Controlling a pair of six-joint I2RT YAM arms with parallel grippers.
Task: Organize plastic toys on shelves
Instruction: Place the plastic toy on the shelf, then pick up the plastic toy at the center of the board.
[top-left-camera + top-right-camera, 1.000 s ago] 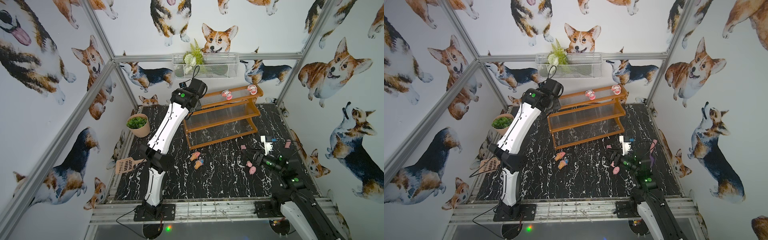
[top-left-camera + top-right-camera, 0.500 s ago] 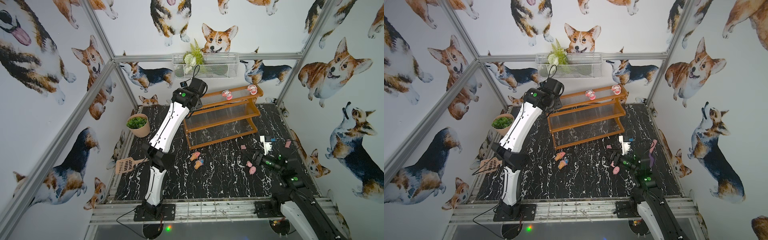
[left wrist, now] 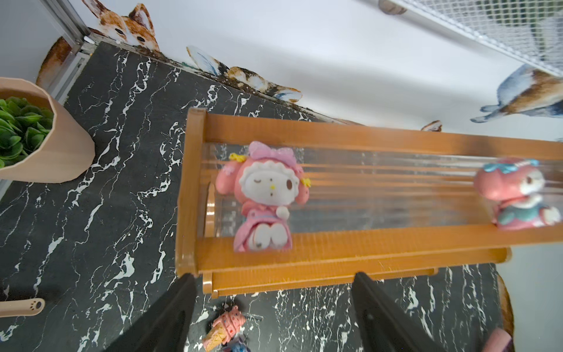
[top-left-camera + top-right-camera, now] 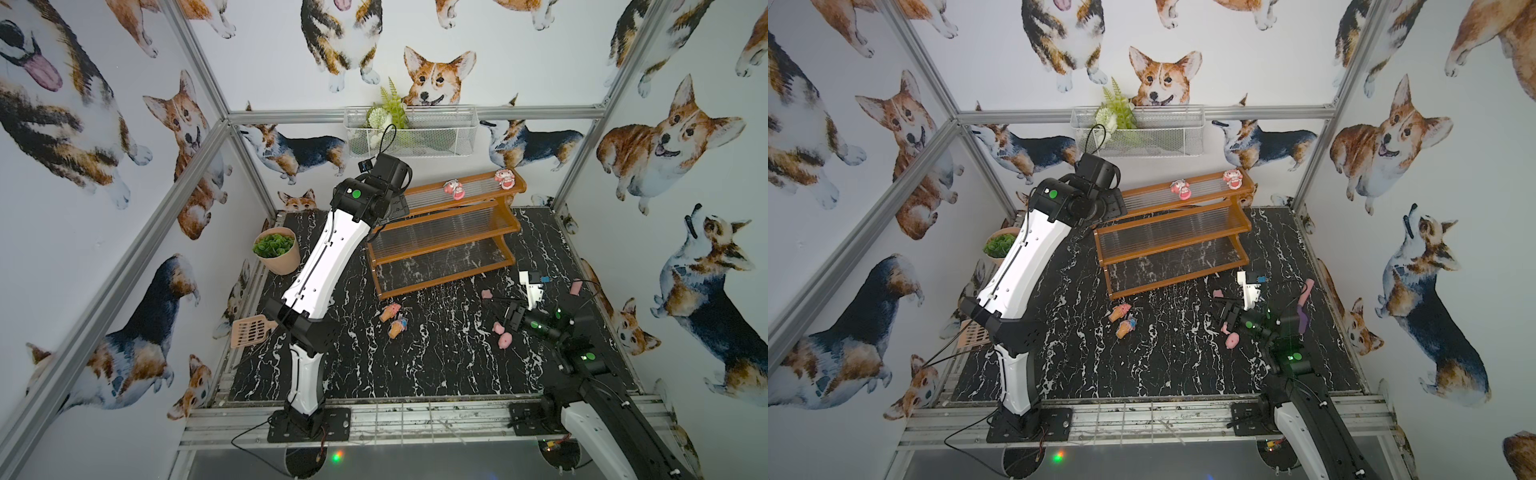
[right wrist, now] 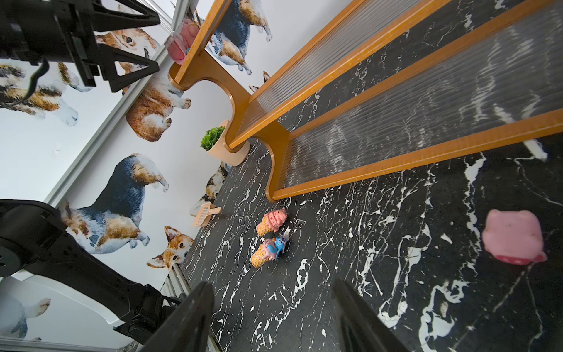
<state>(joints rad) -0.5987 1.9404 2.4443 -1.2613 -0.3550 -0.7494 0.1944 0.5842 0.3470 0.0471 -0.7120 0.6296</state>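
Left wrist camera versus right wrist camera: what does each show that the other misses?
Only the left wrist view: the faces of a winking doll and a blue-bowed doll on the top tier, plus the wire basket. Only the right wrist view: a pink pig blob and the left gripper seen from outside, open. Both: the shelves, ice-cream cones and potted plant.

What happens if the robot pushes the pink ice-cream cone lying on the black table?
It would probably roll in a curve: the pink ice-cream cone lies on its side and tapers. It looks like small moulded plastic, so likely light and stiff.
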